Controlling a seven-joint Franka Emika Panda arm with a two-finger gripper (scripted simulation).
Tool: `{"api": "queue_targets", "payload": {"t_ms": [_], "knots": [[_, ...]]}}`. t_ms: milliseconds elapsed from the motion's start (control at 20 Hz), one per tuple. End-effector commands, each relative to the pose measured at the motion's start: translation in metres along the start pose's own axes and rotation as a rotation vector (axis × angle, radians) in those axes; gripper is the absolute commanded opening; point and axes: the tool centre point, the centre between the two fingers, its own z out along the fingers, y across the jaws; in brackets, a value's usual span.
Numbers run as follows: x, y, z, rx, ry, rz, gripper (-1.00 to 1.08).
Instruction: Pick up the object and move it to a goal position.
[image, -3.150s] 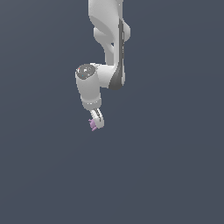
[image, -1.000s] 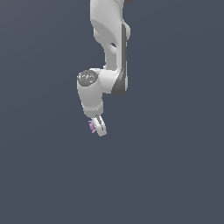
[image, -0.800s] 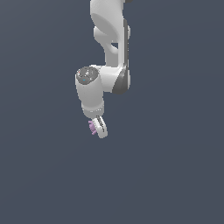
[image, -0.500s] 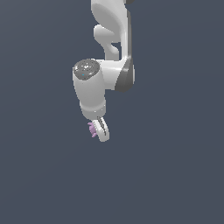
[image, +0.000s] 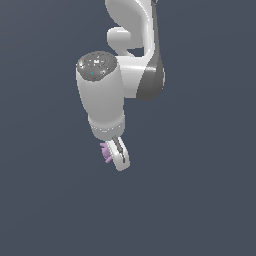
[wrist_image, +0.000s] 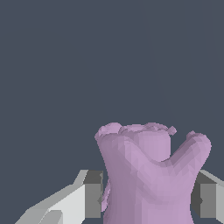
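Nearest the wrist camera, the object, a lilac lumpy blob with stubby lobes, sits squeezed between the two fingers, which press on it from either side; the gripper is clamped on it. In the exterior view the object pokes out from the gripper toward that view's left, just below the hand. Over the last second the wrist has swung round, so the forearm's round cap now looks larger and faces the exterior camera more, while the blob keeps its seat between the fingers. I judge the pick done and the carry toward the goal underway. Beyond is only plain dark ground; no goal marker shows.
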Motion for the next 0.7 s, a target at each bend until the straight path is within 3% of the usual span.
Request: {"api": "queue_targets", "payload": {"t_ms": [0, 650], "knots": [[0.002, -0.010, -0.011, 0.000, 0.000, 0.000, -1.00], [0.010, -0.049, -0.051, 0.000, -0.002, 0.000, -1.00]]}}
